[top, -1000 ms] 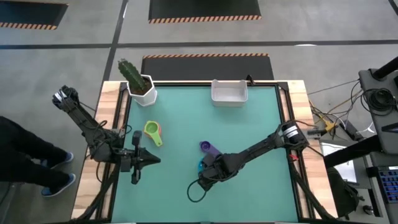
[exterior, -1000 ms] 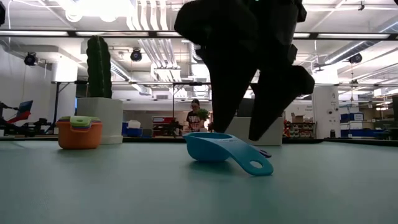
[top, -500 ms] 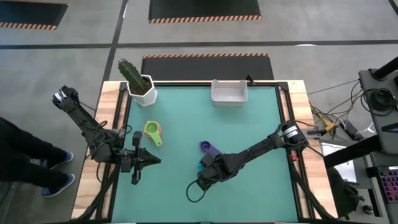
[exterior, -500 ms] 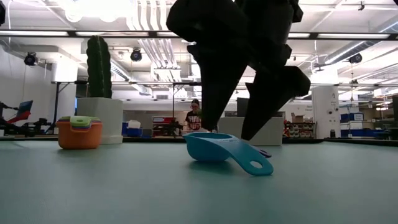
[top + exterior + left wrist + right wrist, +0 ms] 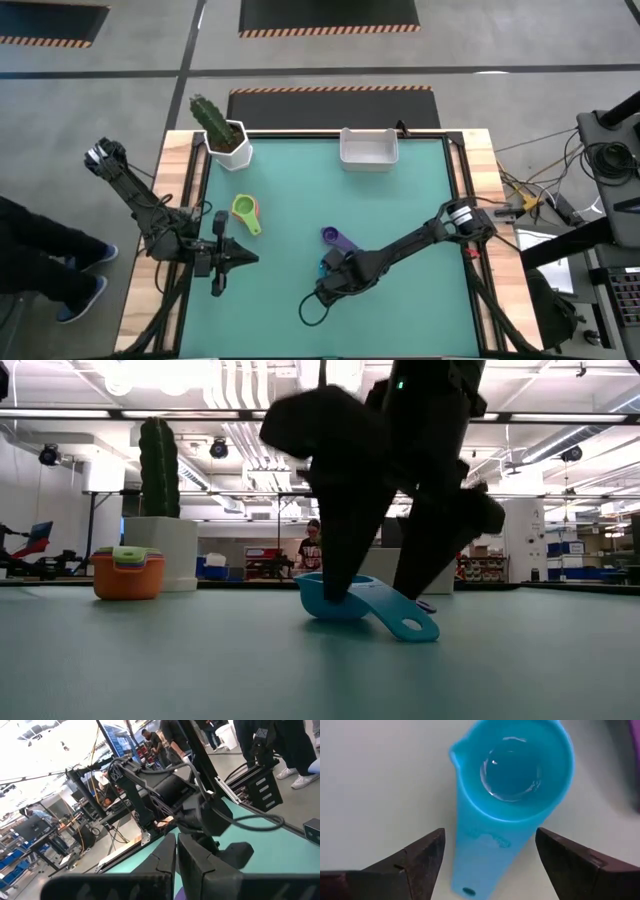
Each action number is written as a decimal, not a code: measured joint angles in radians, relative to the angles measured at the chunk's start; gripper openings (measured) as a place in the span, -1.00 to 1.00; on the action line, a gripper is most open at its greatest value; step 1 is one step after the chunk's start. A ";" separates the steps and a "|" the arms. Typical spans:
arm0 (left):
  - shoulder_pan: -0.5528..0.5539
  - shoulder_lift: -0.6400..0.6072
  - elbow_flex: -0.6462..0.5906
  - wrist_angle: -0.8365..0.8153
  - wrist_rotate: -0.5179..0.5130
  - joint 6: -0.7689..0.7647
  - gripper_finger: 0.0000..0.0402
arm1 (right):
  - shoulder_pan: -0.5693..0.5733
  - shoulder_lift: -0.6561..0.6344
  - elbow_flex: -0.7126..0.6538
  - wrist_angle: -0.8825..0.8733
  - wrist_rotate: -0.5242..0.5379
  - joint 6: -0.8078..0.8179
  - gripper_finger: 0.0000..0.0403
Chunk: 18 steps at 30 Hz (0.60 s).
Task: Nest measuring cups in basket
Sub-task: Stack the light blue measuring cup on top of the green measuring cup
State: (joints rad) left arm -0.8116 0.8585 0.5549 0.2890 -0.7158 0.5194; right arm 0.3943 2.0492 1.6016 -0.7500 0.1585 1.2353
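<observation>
We have lowered our right hand (image 5: 487, 862), fingers spread wide, until the blue measuring cup (image 5: 512, 795) lies on the tabletop (image 5: 400, 200) with its handle between them, ready for pinching, while our left hand (image 5: 243, 258) waits pressed together.

Surface (image 5: 400, 220): green mat with wooden side strips. White basket (image 5: 369, 149) at the far edge, centre. Potted cactus (image 5: 222, 133) at the far left corner. Nested cup stack (image 5: 246, 213), green uppermost over orange, on the left half. Purple cup (image 5: 335, 238) near centre; blue cup (image 5: 507, 795) just beside it, upright.
</observation>
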 joint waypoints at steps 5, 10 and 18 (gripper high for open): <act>0.000 0.000 0.000 0.000 0.000 0.002 -1.00 | 0.000 0.022 0.000 0.005 0.001 0.002 0.42; 0.000 0.000 0.000 0.002 0.000 0.001 -1.00 | 0.000 0.023 0.000 0.000 0.004 -0.002 0.25; 0.000 0.000 0.000 0.002 0.000 0.001 -1.00 | 0.000 0.023 0.000 0.008 0.001 -0.014 -0.03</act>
State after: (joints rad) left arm -0.8120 0.8585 0.5549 0.2913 -0.7158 0.5209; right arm 0.3943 2.0720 1.6016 -0.7424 0.1592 1.2212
